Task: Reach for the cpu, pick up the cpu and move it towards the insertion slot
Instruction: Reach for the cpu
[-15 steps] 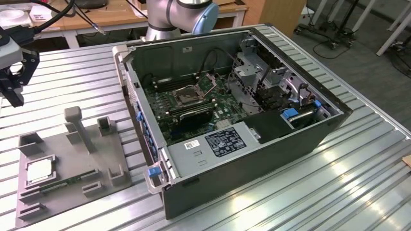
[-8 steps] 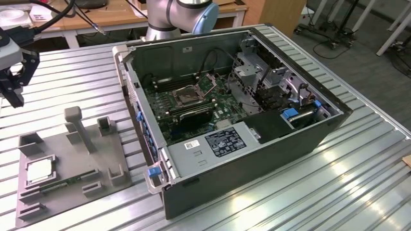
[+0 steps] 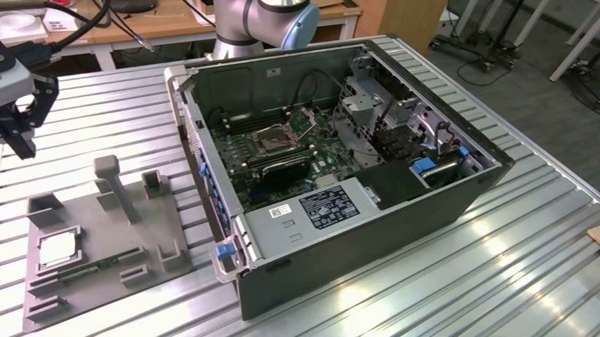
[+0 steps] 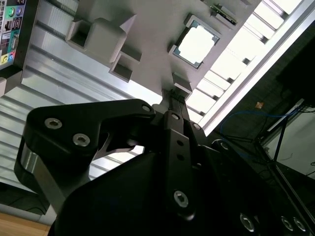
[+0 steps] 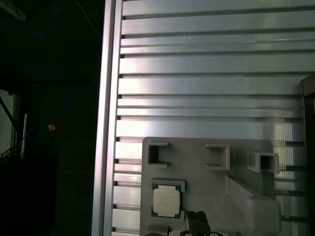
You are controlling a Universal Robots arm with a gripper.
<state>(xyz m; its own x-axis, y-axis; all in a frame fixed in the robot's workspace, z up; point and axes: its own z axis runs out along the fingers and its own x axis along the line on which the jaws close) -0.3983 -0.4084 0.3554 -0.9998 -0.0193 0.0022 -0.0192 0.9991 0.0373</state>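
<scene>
In the exterior view, the gripper (image 3: 24, 149) is seen at the exterior view's left edge, raised above the slatted metal table (image 3: 112, 91) and on the far side of the grey holder (image 3: 140, 232). Its fingers are drawn together, with nothing held between them. The cpu (image 3: 56, 249) lies flat in a square recess at the near left part of the holder, well apart from the gripper. A green memory stick (image 3: 94, 267) lies just beside the chip. To the right stands the opened computer case (image 3: 450, 203), and the insertion slot (image 3: 275, 138) is seen on the board inside it, its silver frame around a dark centre.

In the second wrist view, the black gripper (image 4: 173, 96) is seen with its tips closed up. The cpu (image 4: 195, 45) rests untouched in the holder (image 4: 147, 39) beyond it, with the memory stick (image 4: 221, 12) near it.

In the first wrist view, the cpu (image 5: 165, 202) is shown seated in the holder (image 5: 211, 172). The closed tips of the gripper (image 5: 198, 221) are seen near it, and the table (image 5: 197, 64) stretches beyond.
</scene>
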